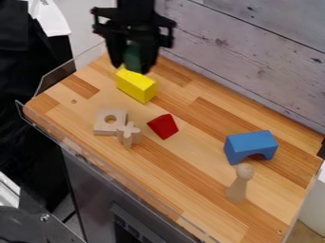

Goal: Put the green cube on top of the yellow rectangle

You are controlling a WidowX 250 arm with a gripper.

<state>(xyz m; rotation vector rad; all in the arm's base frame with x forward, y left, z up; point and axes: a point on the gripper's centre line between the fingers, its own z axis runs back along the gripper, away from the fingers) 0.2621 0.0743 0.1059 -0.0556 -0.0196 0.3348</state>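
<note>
- Camera view: from where I'm standing, the black gripper point(131, 67) hangs near the far left of the wooden board point(190, 185), pointing down, with the green cube point(132, 58) pinched between its dark fingers.
- The yellow rectangle point(136, 87) lies flat on the board just below it as I look. The cube's lower edge comes right up to the block's far end in my line of sight, but I can't tell whether the two touch or a little air remains between them.
- So the picking up is done, and by my reckoning the carrying nearly is too. What's left is to centre the cube over the yellow top, set it down and let go. I'd want it brought a bit further in along the block first, since a cube let go over that end could tip off.
- The rest sits apart from the job: the red block point(163, 126), the pale square with a hole point(109, 122) beside the small wooden cross point(129, 135), and over to the right the blue arch point(250, 144) with the round-headed peg point(239, 184) near it.
</note>
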